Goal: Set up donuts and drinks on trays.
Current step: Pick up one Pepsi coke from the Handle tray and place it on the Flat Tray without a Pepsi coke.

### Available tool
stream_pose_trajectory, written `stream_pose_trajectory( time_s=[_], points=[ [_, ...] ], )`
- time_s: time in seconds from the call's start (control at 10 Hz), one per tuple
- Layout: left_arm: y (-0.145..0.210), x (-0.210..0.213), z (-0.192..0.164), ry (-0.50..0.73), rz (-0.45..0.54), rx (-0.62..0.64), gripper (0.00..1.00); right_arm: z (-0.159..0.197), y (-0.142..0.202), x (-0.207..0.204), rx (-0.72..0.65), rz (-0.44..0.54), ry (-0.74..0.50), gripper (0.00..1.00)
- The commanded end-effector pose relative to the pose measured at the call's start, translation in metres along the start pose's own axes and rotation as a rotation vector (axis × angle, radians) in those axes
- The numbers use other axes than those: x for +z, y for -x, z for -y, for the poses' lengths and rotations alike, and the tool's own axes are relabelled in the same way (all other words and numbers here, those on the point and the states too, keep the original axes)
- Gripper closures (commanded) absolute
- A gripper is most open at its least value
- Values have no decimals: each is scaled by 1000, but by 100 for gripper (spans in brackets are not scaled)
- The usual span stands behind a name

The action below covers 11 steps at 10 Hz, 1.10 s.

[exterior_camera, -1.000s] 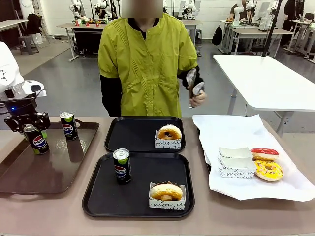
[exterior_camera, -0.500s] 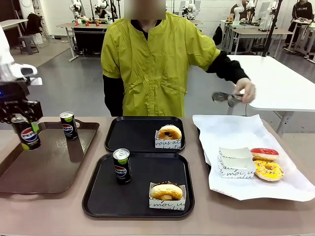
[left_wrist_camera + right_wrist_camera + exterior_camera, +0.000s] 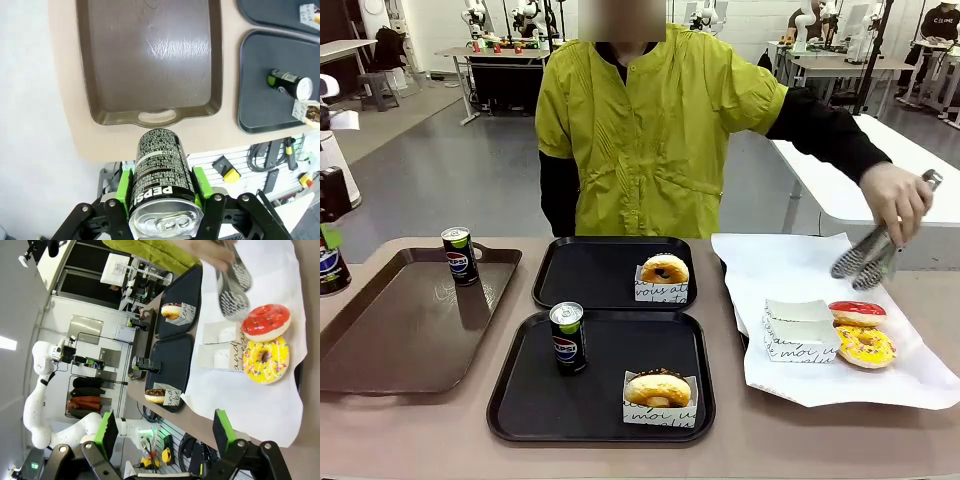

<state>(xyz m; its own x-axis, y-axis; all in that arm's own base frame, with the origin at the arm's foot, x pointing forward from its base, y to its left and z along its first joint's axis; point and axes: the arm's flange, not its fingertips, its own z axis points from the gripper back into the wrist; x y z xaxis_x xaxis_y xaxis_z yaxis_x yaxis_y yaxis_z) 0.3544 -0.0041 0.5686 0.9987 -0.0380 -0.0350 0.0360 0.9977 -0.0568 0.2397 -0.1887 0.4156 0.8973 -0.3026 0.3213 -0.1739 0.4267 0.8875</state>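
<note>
My left gripper [image 3: 328, 245] hangs at the far left, off the table's edge, shut on a Pepsi can [image 3: 329, 272]; its green pads clamp the can's [image 3: 161, 175] sides. Another can [image 3: 458, 255] stands on the glossy brown tray [image 3: 390, 340]. A third can [image 3: 567, 337] and a boxed chocolate donut [image 3: 658, 388] sit on the near black tray [image 3: 520, 420]. The far black tray [image 3: 580, 275] holds a boxed donut [image 3: 664, 270]. My right gripper [image 3: 166, 435] is open and holds nothing, raised off to the side of the paper sheet.
On the white paper sheet [image 3: 790, 265] at the right lie a red donut [image 3: 857, 312], a yellow donut [image 3: 865, 345] and an empty paper tray [image 3: 798, 325]. The person's hand holds metal tongs [image 3: 865, 262] just above them.
My left gripper has lifted its can off the brown tray and carried it left, past the table's edge. The person's hand with the tongs has swung right and down toward the loose donuts.
</note>
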Motion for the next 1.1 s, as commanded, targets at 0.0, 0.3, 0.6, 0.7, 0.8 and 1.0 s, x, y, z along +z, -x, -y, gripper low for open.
stream_pose_trajectory(
  time_s=[0.0,0.3,0.6,0.7,0.8,1.0],
  points=[
    [-10,-7,2,-7,-29,-7,100,0,0,1,5,3,-11,0],
    [-10,-7,2,-7,-29,-7,100,0,0,1,5,3,-11,0],
    [-23,-5,40,-3,30,-45,41,0,0,1,5,3,-11,0],
    [-30,-5,58,-6,59,-62,41,0,0,1,5,3,-11,0],
    [-35,-9,81,-9,80,-88,41,0,0,1,5,3,-11,0],
    [-56,-15,118,-23,100,-139,41,0,0,1,5,3,-11,0]
  ],
)
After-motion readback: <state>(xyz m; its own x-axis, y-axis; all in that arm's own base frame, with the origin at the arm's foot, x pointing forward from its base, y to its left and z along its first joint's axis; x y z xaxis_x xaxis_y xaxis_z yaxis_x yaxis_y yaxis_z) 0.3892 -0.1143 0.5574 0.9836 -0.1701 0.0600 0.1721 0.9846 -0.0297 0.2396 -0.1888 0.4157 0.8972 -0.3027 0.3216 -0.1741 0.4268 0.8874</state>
